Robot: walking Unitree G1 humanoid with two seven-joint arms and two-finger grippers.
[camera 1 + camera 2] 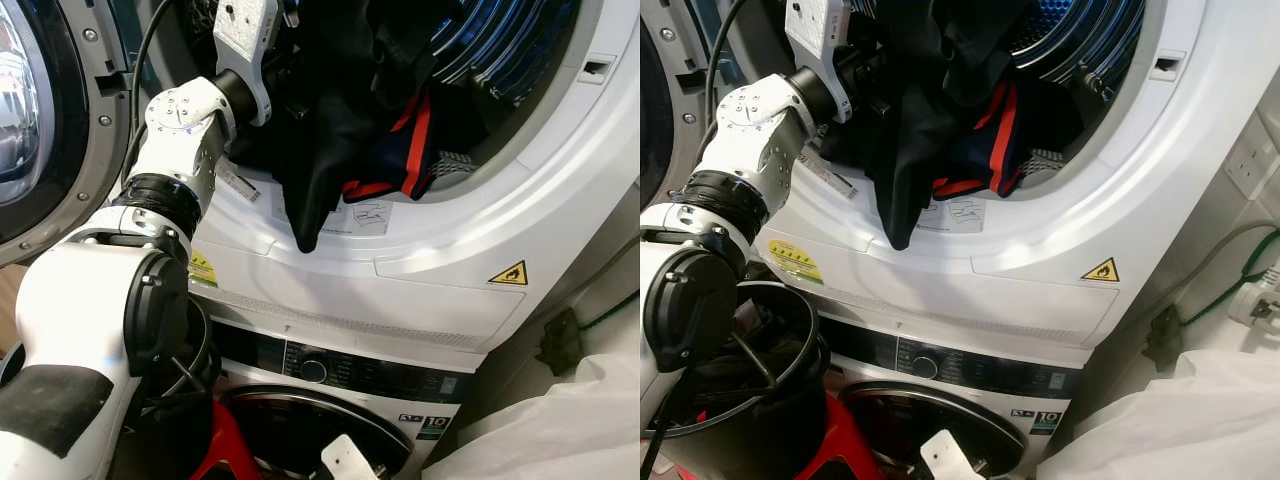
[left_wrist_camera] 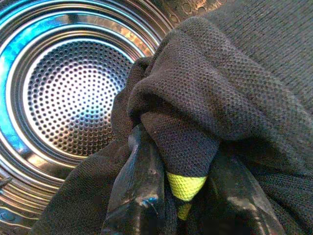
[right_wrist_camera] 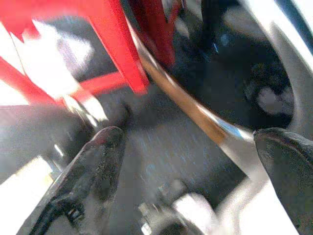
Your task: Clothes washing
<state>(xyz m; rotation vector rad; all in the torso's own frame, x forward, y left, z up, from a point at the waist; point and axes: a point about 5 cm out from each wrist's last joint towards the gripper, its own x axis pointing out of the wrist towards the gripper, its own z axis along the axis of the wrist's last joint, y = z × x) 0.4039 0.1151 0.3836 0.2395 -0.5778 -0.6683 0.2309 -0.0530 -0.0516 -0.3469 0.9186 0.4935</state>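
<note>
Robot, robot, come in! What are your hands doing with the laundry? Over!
Left gripper shut on dark garment at upper drum mouth. Right gripper open, low, moving. Black clothes draped over door rim, in the way.

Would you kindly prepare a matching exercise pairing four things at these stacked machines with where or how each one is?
Things:
1. left gripper
2. black garment
3. yellow warning triangle
4. control dial

Places or states:
A. on the lower machine's dark panel
B. draped over the upper drum's rim
C. shut on dark mesh fabric at the drum mouth
D. on the upper machine's white front, right side

Pairs: 1-C, 2-B, 3-D, 4-A
</note>
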